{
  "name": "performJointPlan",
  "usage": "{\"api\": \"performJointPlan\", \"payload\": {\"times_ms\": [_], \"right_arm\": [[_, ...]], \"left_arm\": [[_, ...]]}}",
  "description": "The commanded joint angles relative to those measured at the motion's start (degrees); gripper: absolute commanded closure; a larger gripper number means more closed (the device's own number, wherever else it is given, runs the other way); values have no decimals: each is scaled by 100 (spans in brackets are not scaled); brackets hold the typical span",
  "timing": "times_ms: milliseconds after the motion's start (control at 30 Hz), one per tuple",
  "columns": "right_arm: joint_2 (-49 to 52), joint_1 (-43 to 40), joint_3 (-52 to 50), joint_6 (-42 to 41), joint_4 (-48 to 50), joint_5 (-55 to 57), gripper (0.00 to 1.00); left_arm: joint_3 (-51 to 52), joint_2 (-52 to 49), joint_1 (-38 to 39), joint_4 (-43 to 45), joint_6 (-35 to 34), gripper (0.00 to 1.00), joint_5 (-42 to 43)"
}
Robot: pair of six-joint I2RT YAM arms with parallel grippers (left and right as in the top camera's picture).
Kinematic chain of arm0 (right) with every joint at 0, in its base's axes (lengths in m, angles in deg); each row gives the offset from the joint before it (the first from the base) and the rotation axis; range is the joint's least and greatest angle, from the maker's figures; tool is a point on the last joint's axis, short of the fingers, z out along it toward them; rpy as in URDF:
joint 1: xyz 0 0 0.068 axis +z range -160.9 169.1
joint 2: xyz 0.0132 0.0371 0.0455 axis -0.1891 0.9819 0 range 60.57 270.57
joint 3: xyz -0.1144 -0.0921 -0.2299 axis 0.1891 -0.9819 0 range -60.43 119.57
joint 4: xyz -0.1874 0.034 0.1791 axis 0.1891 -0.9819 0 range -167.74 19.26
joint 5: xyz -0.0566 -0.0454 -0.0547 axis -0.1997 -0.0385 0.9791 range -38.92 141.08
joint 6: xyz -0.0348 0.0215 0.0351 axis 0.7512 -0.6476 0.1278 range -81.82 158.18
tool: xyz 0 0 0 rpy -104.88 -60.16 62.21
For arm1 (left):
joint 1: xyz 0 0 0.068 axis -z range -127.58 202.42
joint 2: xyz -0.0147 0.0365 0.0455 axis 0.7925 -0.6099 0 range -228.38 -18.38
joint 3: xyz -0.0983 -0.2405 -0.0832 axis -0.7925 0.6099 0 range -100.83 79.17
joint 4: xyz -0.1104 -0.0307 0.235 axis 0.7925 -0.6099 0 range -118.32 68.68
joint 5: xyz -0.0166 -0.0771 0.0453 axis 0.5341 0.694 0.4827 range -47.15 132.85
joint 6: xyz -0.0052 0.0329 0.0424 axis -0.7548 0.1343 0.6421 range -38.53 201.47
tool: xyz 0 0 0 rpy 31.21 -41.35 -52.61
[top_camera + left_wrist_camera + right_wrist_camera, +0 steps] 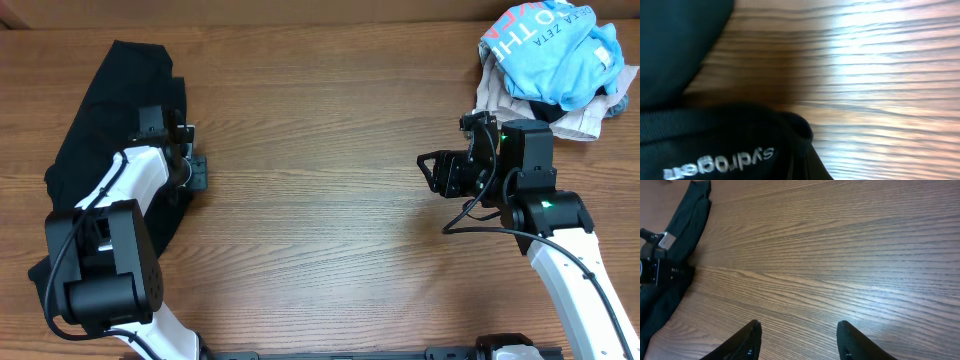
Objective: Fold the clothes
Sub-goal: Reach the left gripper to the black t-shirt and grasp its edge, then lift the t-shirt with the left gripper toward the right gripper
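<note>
The black garment (105,125) lies crumpled in a long strip down the left side of the table. My left gripper (197,170) is at its right edge, about halfway down. In the left wrist view black fabric (685,50) fills the left and bottom, with a small white logo (720,162) very close to the camera; the jaws are covered by cloth and appear shut on it. My right gripper (432,172) hovers over bare wood at the right, open and empty (799,330). The right wrist view shows the garment (682,230) far off.
A light blue T-shirt (550,45) with lettering lies on a beige garment (578,122) in the back right corner, just behind the right arm. Bare wooden tabletop (320,150) lies between the two arms.
</note>
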Motion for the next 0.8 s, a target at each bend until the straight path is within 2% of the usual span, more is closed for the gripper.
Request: {"api": "performJointPlan", "payload": {"times_ms": [0,200,300,400,467,767], "right_arm": [[-13,-44,160,-2,61,0,49],[-15,-44,160,-24,76,-11,50],[-15,-55,160,-186,76,-15,49],[-15,-83,160,-286,72,-42,49],[-15,-85,160,-282,72,-125,49],[-13,-85,160,-258,76,-177,48]], "left_arm": [[-472,-101,76,-79,-205,96,1217],[-1749,-96,564,-284,-216,96,2702],[-2437,-96,866,-9,-219,96,3753],[-3060,-96,1130,306,-271,96,4356],[-3504,-96,1292,363,-503,96,4343],[-5390,-96,1812,369,-680,96,4347]]}}
